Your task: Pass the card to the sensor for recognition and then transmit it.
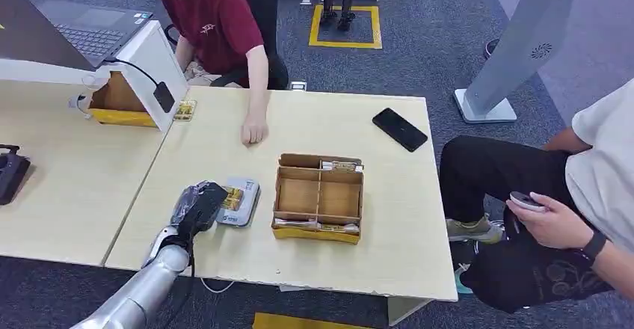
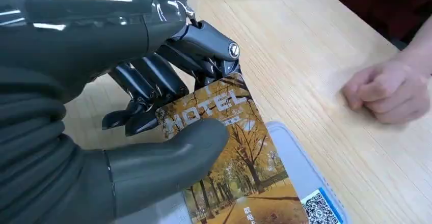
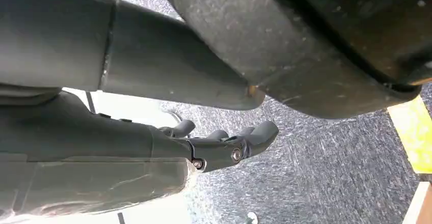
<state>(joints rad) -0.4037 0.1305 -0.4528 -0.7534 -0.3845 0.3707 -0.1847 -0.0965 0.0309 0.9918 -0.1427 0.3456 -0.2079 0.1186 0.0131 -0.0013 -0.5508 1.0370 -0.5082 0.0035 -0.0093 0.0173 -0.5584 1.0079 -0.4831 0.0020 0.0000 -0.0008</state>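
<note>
Autumn-yellow and printed with the word HOTEL, the card [image 2: 239,158] is pinched between the thick thumb and the dark fingers [image 2: 153,81] of the left hand [image 1: 200,204], and it is held flat over the pale grey sensor [image 1: 247,194], which lies on the light wooden table [image 1: 329,269] just beside the divided cardboard box [image 1: 318,197]. The right hand [image 3: 224,145] is seen hanging above dark carpet, its fingers loosely curled and apart, with nothing held in them. A person's fist [image 1: 254,130] is rested on the table beyond the sensor, and a black phone [image 1: 400,128] is laid near the far edge.
</note>
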